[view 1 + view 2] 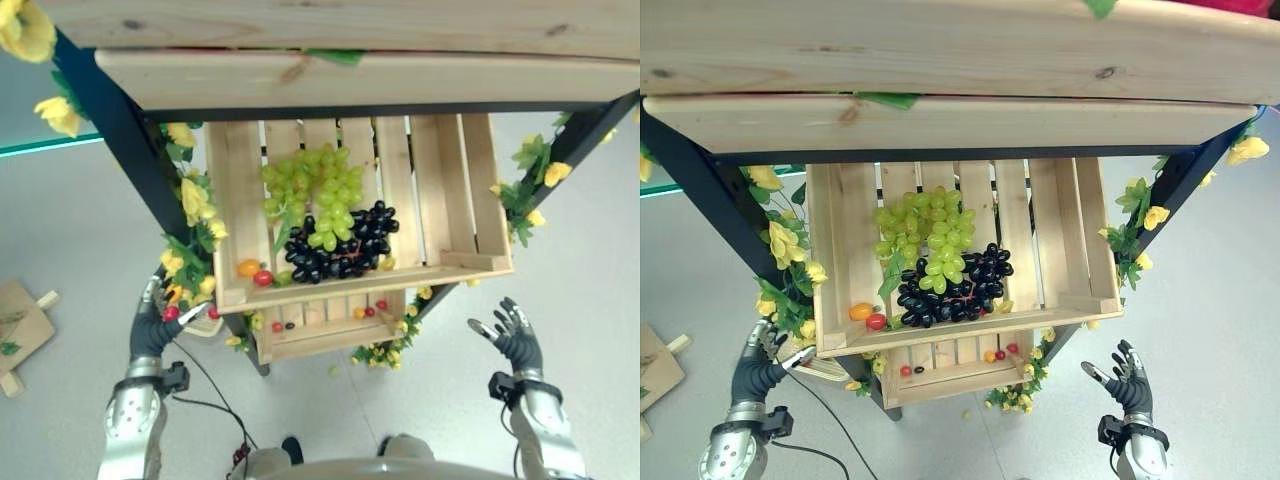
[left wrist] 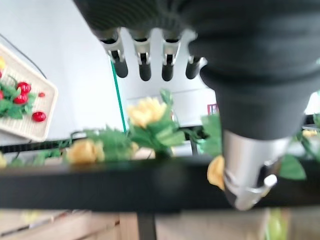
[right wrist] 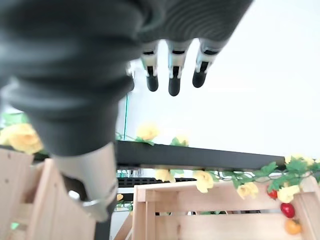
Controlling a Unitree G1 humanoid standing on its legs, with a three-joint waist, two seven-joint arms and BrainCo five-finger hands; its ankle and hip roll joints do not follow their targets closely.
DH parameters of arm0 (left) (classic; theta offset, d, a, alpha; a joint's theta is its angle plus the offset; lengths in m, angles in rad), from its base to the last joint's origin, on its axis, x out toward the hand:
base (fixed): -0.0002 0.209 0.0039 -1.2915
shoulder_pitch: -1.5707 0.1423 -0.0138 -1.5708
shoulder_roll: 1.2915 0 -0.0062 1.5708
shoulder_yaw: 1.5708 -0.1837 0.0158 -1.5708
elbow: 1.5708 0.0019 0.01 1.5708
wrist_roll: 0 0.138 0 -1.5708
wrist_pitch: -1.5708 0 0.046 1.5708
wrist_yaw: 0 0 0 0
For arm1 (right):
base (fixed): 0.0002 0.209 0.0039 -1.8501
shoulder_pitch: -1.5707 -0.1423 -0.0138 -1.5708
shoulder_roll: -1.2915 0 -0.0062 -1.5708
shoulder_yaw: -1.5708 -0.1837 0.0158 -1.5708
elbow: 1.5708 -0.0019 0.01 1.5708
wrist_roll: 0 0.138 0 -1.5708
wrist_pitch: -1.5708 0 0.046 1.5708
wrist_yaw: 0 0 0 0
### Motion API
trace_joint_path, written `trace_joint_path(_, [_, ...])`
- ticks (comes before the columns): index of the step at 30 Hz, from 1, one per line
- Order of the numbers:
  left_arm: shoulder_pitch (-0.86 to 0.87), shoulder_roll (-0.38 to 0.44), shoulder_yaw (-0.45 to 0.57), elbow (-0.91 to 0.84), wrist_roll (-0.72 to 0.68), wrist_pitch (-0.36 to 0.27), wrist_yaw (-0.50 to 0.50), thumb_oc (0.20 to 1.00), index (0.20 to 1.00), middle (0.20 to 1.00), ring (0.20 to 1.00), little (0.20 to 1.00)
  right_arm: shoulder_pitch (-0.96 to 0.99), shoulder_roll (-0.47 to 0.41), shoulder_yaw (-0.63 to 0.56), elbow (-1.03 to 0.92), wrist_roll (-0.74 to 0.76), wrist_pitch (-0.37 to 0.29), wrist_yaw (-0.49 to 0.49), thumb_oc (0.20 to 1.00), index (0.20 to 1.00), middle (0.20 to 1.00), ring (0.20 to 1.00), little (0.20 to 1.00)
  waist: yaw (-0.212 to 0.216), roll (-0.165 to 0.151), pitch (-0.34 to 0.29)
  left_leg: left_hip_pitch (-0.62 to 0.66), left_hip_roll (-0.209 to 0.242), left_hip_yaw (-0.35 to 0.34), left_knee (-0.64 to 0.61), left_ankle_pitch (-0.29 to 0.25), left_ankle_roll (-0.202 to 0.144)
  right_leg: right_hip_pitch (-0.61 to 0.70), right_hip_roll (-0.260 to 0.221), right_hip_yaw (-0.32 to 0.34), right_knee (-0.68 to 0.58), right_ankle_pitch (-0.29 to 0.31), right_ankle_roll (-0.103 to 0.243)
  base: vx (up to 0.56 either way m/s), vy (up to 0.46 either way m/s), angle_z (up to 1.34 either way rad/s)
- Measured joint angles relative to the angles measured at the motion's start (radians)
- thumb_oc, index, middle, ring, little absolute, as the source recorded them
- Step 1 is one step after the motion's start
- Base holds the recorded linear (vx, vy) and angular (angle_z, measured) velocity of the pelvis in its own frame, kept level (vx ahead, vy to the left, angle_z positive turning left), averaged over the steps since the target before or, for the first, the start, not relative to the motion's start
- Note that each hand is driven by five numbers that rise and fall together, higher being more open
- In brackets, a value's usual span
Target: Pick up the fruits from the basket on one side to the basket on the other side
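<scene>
arms: silver-grey | left hand (image 1: 152,325), right hand (image 1: 516,337): dark ribbed covers, silver fingers, dark tips | wrists: black bands

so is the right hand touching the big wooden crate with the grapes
Apart. In the left eye view the right hand, fingers spread open, sits below and beside the light wooden slatted crate, with bare grey floor between them.

No text, label or number is legible anywhere — none at all.
</scene>
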Motion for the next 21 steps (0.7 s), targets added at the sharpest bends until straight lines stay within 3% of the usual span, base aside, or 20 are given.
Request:
trace_joint_path(1, [-0.005,0.000,-0.015,-0.002,0.000,0.000,0.002,1.000,1.000,1.000,1.000,1.000,0.000,-0.002,-0.002,0.001,-0.001,0.000,-0.005,1.000,1.000,1.000,1.000,1.000,0.010,0.023,-0.015,-0.021,0.010,-0.041,0.029,-0.003,-0.003,0.032,-0.077,0.003,-0.060,0.088,0.003,-0.23,-0.342,0.73])
trace_joint_path(2, [-0.011,0.000,-0.024,-0.005,0.000,-0.001,0.003,1.000,1.000,1.000,1.000,1.000,0.006,-0.005,-0.002,-0.002,-0.001,0.000,-0.006,1.000,1.000,1.000,1.000,1.000,0.006,0.036,-0.024,-0.032,0.013,-0.053,0.037,-0.007,0.001,0.032,-0.100,0.001,-0.068,0.105,0.005,-0.17,-0.250,0.77])
trace_joint_path(3, [-0.003,-0.001,-0.024,0.006,-0.001,-0.017,0.006,1.000,1.000,1.000,1.000,1.000,0.011,0.012,-0.012,-0.005,-0.003,0.008,-0.032,1.000,1.000,1.000,1.000,1.000,0.044,0.049,-0.035,-0.053,0.038,-0.096,0.052,0.005,-0.024,0.036,-0.151,-0.004,-0.044,0.135,-0.004,-0.29,-0.441,0.48])
trace_joint_path(4, [0.004,-0.001,-0.023,0.001,-0.002,-0.015,0.012,1.000,1.000,1.000,1.000,1.000,0.038,0.001,-0.006,-0.019,-0.005,0.010,-0.036,1.000,1.000,1.000,1.000,1.000,0.047,0.053,-0.042,-0.074,0.049,-0.110,0.070,-0.007,-0.027,0.027,-0.158,-0.004,-0.020,0.156,-0.014,-0.30,-0.398,0.51])
trace_joint_path(5, [0.028,0.012,-0.009,0.001,-0.002,-0.018,0.024,1.000,1.000,1.000,1.000,1.000,0.038,0.001,0.009,-0.012,-0.011,0.010,-0.030,1.000,1.000,1.000,1.000,1.000,0.073,0.035,-0.052,-0.103,0.059,-0.131,0.082,-0.001,-0.048,0.040,-0.179,-0.010,-0.022,0.183,-0.009,-0.39,-0.497,0.33])
trace_joint_path(7, [0.036,0.013,-0.006,0.006,-0.002,-0.015,0.031,1.000,1.000,1.000,1.000,1.000,0.032,-0.005,0.027,-0.012,-0.015,0.016,-0.025,1.000,1.000,1.000,1.000,1.000,0.099,0.012,-0.062,-0.115,0.068,-0.121,0.082,0.009,-0.069,0.042,-0.168,-0.030,-0.022,0.191,0.002,-0.21,-0.253,0.02])
trace_joint_path(8, [0.044,0.009,-0.007,0.004,-0.002,-0.014,0.033,1.000,1.000,1.000,1.000,1.000,0.032,-0.011,0.042,-0.017,-0.020,0.019,-0.020,1.000,1.000,1.000,1.000,1.000,0.123,-0.003,-0.070,-0.115,0.069,-0.121,0.074,0.017,-0.086,0.057,-0.143,-0.029,-0.036,0.193,0.002,-0.27,-0.258,-0.16])
trace_joint_path(9, [0.069,0.028,-0.012,-0.008,-0.002,-0.016,0.039,1.000,1.000,1.000,1.000,1.000,0.020,0.003,0.058,-0.019,-0.029,0.021,-0.011,1.000,1.000,1.000,1.000,1.000,0.160,-0.066,-0.095,-0.116,0.069,-0.119,0.060,0.026,-0.132,0.102,-0.087,-0.071,-0.075,0.178,-0.013,-0.27,-0.262,-0.41])
trace_joint_path(10, [0.076,0.015,-0.014,-0.008,-0.002,-0.015,0.042,1.000,1.000,1.000,1.000,1.000,0.011,-0.005,0.065,-0.020,-0.029,0.021,-0.008,1.000,1.000,1.000,1.000,1.000,0.188,-0.065,-0.100,-0.120,0.090,-0.110,0.062,0.026,-0.158,0.106,-0.066,-0.078,-0.102,0.123,0.002,-0.28,-0.254,-0.41])
trace_joint_path(11, [0.086,-0.021,-0.027,0.001,-0.002,-0.008,0.046,1.000,1.000,1.000,1.000,1.000,-0.010,-0.028,0.061,-0.019,-0.030,0.020,-0.003,1.000,1.000,1.000,1.000,1.000,0.184,-0.031,-0.099,-0.135,0.133,-0.119,0.074,0.017,-0.182,0.124,-0.015,-0.088,-0.133,0.091,-0.001,-0.20,-0.168,-0.25])
trace_joint_path(12, [0.093,-0.044,-0.050,0.000,-0.002,-0.005,0.044,1.000,1.000,1.000,1.000,1.000,-0.013,-0.051,0.056,-0.028,-0.030,0.020,-0.003,1.000,1.000,1.000,1.000,1.000,0.180,0.007,-0.101,-0.131,0.160,-0.149,0.067,0.022,-0.176,0.128,0.019,-0.098,-0.129,0.083,0.005,-0.42,-0.292,0.47])
trace_joint_path(13, [0.090,-0.080,-0.084,-0.008,-0.001,-0.006,0.042,1.000,1.000,1.000,1.000,1.000,0.005,-0.107,0.053,-0.037,-0.030,0.019,-0.003,1.000,1.000,1.000,1.000,1.000,0.165,0.070,-0.097,-0.141,0.205,-0.223,0.035,0.058,-0.192,0.149,0.085,-0.130,-0.105,0.057,0.004,-0.45,-0.264,0.86])
trace_joint_path(14, [0.083,-0.094,-0.095,-0.013,-0.001,-0.007,0.040,1.000,1.000,1.000,1.000,1.000,0.025,-0.131,0.051,-0.038,-0.030,0.019,-0.003,1.000,1.000,1.000,1.000,1.000,0.144,0.087,-0.097,-0.151,0.219,-0.252,0.019,0.079,-0.199,0.158,0.103,-0.142,-0.087,0.030,0.004,-0.44,-0.233,1.53])
trace_joint_path(15, [0.082,-0.099,-0.122,-0.012,-0.001,-0.012,0.035,1.000,1.000,1.000,1.000,1.000,0.066,-0.164,0.031,-0.041,-0.030,0.020,-0.001,1.000,1.000,1.000,1.000,1.000,0.112,0.109,-0.091,-0.165,0.230,-0.308,-0.025,0.158,-0.218,0.174,0.127,-0.175,-0.037,-0.021,0.001,-0.34,-0.140,1.81])
trace_joint_path(17, [0.073,-0.100,-0.130,-0.008,-0.001,-0.011,0.030,1.000,1.000,1.000,1.000,1.000,0.106,-0.169,-0.020,-0.052,-0.029,0.020,-0.003,1.000,1.000,1.000,1.000,1.000,0.071,0.097,-0.087,-0.191,0.238,-0.326,-0.070,0.165,-0.210,0.155,0.118,-0.199,0.007,-0.069,0.001,-0.27,-0.123,1.31])
trace_joint_path(21, [0.092,-0.082,-0.104,-0.004,-0.003,-0.007,0.023,1.000,1.000,1.000,1.000,1.000,0.091,-0.177,-0.031,-0.053,-0.027,0.015,0.002,1.000,1.000,1.000,1.000,1.000,0.086,0.081,-0.074,-0.220,0.227,-0.295,-0.039,0.168,-0.174,0.135,0.109,-0.202,0.066,-0.077,-0.007,-0.32,-0.179,0.20])
